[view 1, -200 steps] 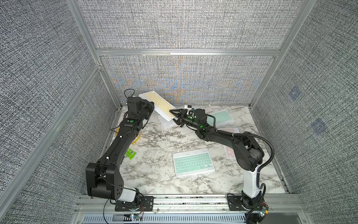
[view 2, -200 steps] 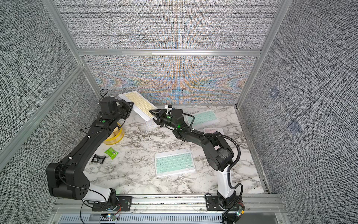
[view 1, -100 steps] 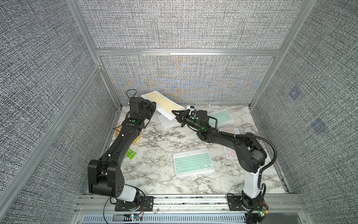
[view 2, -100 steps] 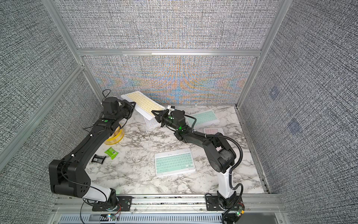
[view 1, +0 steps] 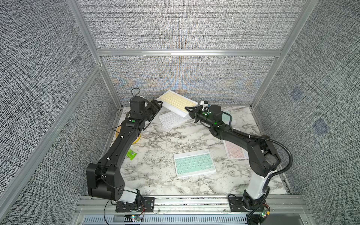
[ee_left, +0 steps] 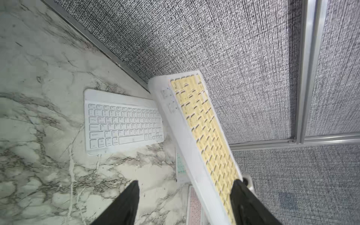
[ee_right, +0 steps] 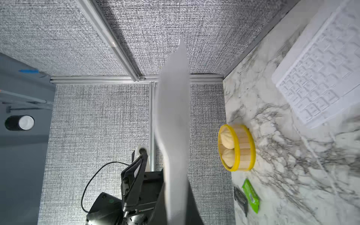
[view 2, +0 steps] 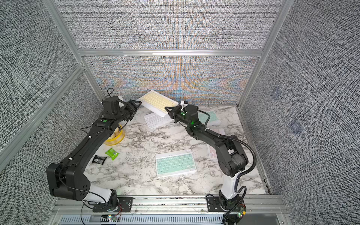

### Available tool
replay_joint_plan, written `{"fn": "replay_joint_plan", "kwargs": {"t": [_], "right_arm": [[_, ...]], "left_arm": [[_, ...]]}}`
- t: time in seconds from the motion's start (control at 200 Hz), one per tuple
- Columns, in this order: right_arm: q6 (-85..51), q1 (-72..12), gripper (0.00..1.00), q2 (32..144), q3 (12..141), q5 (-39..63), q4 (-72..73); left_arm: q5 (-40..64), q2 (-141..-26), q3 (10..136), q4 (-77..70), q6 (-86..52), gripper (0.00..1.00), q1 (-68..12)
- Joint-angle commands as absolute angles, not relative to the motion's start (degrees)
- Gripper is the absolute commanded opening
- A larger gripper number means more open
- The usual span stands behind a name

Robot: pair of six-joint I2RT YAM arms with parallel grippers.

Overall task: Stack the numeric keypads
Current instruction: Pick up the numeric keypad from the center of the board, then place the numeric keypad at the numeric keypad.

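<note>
Keypads are spread over the white, grey-veined marble tabletop, and one is in the air. The pale-yellow keypad hangs tilted at the upper middle of both top views, in front of the woven grey back wall. My right fingers are clamped on its lower right corner. In the right wrist view it shows edge-on as a thin, smooth white slab.

My left fingers stand wide apart around its other end. The slab runs close against one finger, but I cannot tell if it touches.

A white keypad lies flat just below it, partly under its lower edge. A mint keypad lies flat at the front centre, well apart. A pink keypad is half hidden by my right arm, and a second mint keypad sits behind that arm.

At the left I see a round slatted steamer basket with a yellow rim holding two pale buns. A glossy green packet and a black packet lie near it.
</note>
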State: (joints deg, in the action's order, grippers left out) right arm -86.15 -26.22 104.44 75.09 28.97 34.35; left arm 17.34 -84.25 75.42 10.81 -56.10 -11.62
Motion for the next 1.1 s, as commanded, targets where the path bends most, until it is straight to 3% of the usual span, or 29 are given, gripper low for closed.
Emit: {"fn": "replay_joint_plan", "kwargs": {"t": [0.0, 0.18, 0.32, 0.46, 0.565, 0.81, 1.095], "right_arm": [[-73.0, -23.4, 0.04, 102.4, 77.7, 43.4, 21.4], [-56.2, -16.9, 0.04, 98.6, 77.7, 59.7, 1.0], [-32.9, -13.5, 0.04, 97.1, 80.4, 64.1, -28.4], [-19.8, -12.7, 0.04, 95.8, 77.0, 69.8, -41.5], [-14.9, -12.7, 0.04, 95.2, 72.2, 71.9, -44.6], [1.4, -12.7, 0.05, 95.2, 68.6, 70.1, -57.6], [3.7, -12.7, 0.06, 101.4, 67.9, 65.7, -55.1]], "left_arm": [[22.5, -84.7, 76.9, 18.4, -48.0, 0.78, -11.1], [29.0, -85.4, 78.0, 25.7, -40.4, 0.82, -10.0], [33.0, -86.4, 78.6, 32.6, -34.8, 0.84, -9.7], [38.3, -86.3, 74.9, 33.3, -33.3, 0.87, -9.7], [40.1, -85.0, 70.5, 33.1, -33.5, 0.92, -9.9], [38.9, -79.6, 59.7, 30.9, -36.2, 0.93, -10.0], [36.9, -77.3, 55.7, 27.5, -39.6, 0.93, -11.3]]}}
